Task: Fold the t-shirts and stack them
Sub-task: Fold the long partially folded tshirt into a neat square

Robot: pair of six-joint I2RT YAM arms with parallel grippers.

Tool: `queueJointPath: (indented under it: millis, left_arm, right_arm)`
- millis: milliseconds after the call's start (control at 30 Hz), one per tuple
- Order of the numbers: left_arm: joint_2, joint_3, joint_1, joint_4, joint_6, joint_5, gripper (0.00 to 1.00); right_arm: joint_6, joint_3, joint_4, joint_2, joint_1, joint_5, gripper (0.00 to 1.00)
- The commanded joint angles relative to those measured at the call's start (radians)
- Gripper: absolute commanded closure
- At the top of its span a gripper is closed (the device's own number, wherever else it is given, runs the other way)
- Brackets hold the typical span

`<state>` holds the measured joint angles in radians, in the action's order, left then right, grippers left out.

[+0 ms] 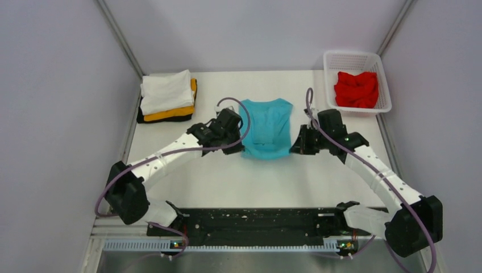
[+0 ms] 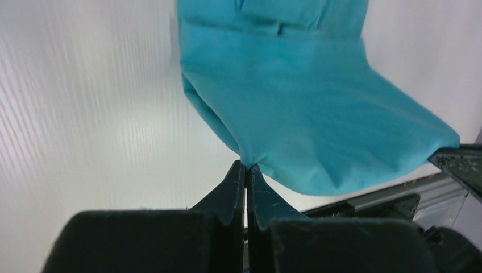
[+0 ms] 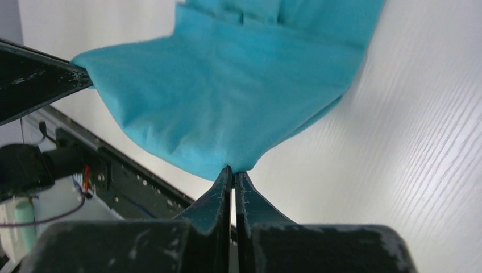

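Note:
The turquoise t-shirt [image 1: 267, 128] lies at the table's centre, its near hem lifted off the surface. My left gripper [image 1: 241, 143] is shut on the shirt's near left corner [image 2: 245, 162]. My right gripper [image 1: 294, 145] is shut on its near right corner [image 3: 233, 168]. The cloth sags between the two grippers [image 2: 318, 114] [image 3: 227, 91]. A folded stack at the back left has the white t-shirt [image 1: 166, 91] on top, the yellow-orange one [image 1: 170, 115] under it and the black one [image 1: 153, 119] at the bottom. The red t-shirt [image 1: 356, 89] lies crumpled in the basket.
The white mesh basket [image 1: 329, 68] stands at the back right corner. Grey walls close in the table on both sides and at the back. A black rail [image 1: 250, 220] runs along the near edge between the arm bases.

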<state>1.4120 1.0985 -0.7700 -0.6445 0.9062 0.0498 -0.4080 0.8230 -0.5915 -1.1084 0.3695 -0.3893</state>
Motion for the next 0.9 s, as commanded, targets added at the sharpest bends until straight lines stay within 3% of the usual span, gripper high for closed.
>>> queueJointPath:
  millis: [0, 300, 667, 867]
  left_arm:
    - [0.057, 0.123, 0.112, 0.103, -0.126, 0.034, 1.00]
    - [0.281, 0.441, 0.242, 0.067, -0.258, 0.029, 1.00]
    - [0.554, 0.747, 0.346, 0.033, -0.320, -0.024, 1.00]
    - [0.722, 0.906, 0.377, 0.022, -0.331, -0.023, 1.00]
  right_arm:
    - [0.002, 0.140, 0.130, -0.045, -0.023, 0.126, 1.00]
    - [0.015, 0.345, 0.225, -0.259, -0.090, 0.163, 1.00]
    - [0.019, 0.531, 0.297, -0.536, -0.177, 0.093, 1.00]
    - [0.015, 0.643, 0.309, -0.692, -0.192, 0.155, 1.00]
